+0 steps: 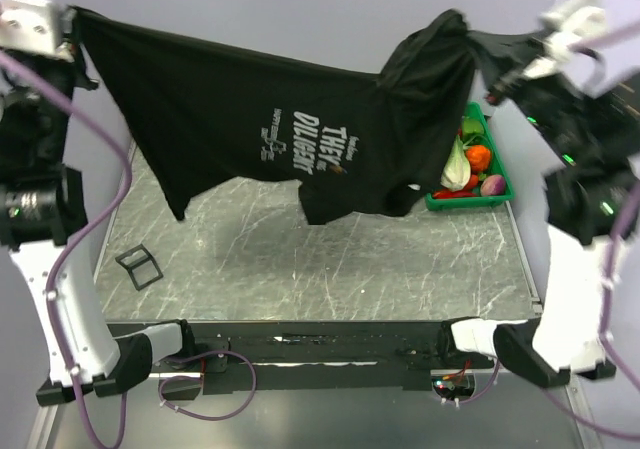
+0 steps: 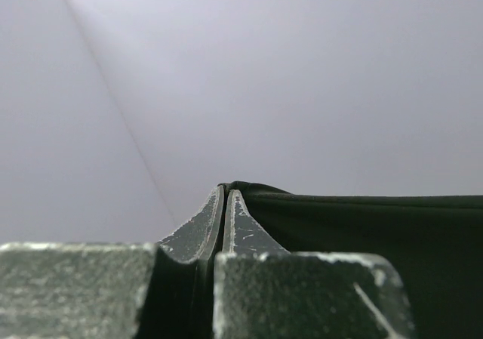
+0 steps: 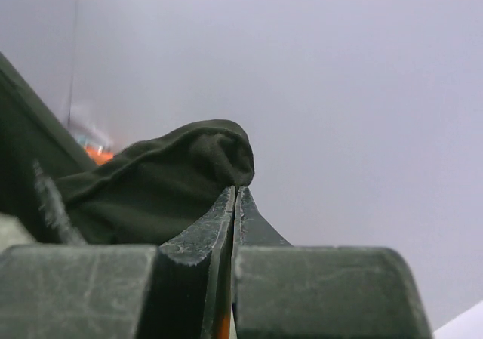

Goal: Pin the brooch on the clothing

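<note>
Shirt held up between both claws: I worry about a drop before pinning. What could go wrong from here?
1. The left claw and right claw pinch the shirt only at their tips, by its edges; a tug might let it slip.
2. Its bunched right end hangs close by the tray of vegetables and could snag if lowered there.
3. With both claws shut on fabric, neither is free to pin.

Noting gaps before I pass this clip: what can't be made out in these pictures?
- Brooch: not recognisable in any view; the small dark object, top view, is too small to identify.
- Green tray: top view, left end hidden behind the T-shirt.
- T-shirt's smaller print: top view, too small to read.
- Orange patch: right wrist view, blurred, partly behind fabric.
</note>
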Motion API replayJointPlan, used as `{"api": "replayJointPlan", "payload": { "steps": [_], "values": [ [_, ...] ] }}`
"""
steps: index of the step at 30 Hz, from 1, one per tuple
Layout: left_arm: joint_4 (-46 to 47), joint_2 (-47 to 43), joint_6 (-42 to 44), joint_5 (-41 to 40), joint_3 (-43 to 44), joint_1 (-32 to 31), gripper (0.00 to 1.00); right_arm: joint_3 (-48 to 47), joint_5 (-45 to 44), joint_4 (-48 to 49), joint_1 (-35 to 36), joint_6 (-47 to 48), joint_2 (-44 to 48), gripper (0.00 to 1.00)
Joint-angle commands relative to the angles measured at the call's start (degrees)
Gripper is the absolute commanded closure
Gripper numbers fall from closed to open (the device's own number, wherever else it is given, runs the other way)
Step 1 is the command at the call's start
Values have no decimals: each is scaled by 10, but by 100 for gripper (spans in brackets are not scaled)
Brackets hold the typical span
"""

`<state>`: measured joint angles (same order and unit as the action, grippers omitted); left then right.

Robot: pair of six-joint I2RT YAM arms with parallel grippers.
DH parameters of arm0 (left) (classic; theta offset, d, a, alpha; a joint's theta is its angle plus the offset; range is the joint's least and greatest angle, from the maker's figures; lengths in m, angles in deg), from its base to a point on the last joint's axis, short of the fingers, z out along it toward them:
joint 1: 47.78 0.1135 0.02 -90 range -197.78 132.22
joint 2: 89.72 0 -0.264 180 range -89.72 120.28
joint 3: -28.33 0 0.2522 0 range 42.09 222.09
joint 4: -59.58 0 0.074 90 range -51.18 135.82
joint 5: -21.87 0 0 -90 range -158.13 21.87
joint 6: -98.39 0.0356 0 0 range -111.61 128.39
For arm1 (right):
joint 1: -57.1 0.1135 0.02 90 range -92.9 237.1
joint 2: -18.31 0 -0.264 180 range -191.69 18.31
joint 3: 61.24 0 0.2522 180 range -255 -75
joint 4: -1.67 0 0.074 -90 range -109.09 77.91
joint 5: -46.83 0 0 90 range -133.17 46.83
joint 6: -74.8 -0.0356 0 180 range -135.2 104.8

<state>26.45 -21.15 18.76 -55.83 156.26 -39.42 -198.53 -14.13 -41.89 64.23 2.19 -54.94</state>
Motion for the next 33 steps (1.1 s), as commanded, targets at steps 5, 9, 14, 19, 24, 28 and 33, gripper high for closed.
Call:
{"api": "replayJointPlan", "payload": {
  "steps": [5,9,14,19,24,28,33],
  "values": [
    [23,-29,30,-25,39,3,99,-26,-6,-14,-2,10,37,100],
    [30,-60,44,-33,-70,3,99,58,18,9,-2,21,45,100],
    [27,-71,61,-37,-187,3,99,205,50,66,0,27,29,100],
    [71,-70,87,-25,-355,3,99,273,69,111,32,68,-38,100],
    [122,4,88,11,-460,3,99,340,46,170,102,173,-138,100],
    [152,87,103,13,-482,5,99,283,20,168,122,192,-257,100],
    [149,216,95,-11,-424,17,99,161,-63,194,137,227,-422,100]
  ]
}}
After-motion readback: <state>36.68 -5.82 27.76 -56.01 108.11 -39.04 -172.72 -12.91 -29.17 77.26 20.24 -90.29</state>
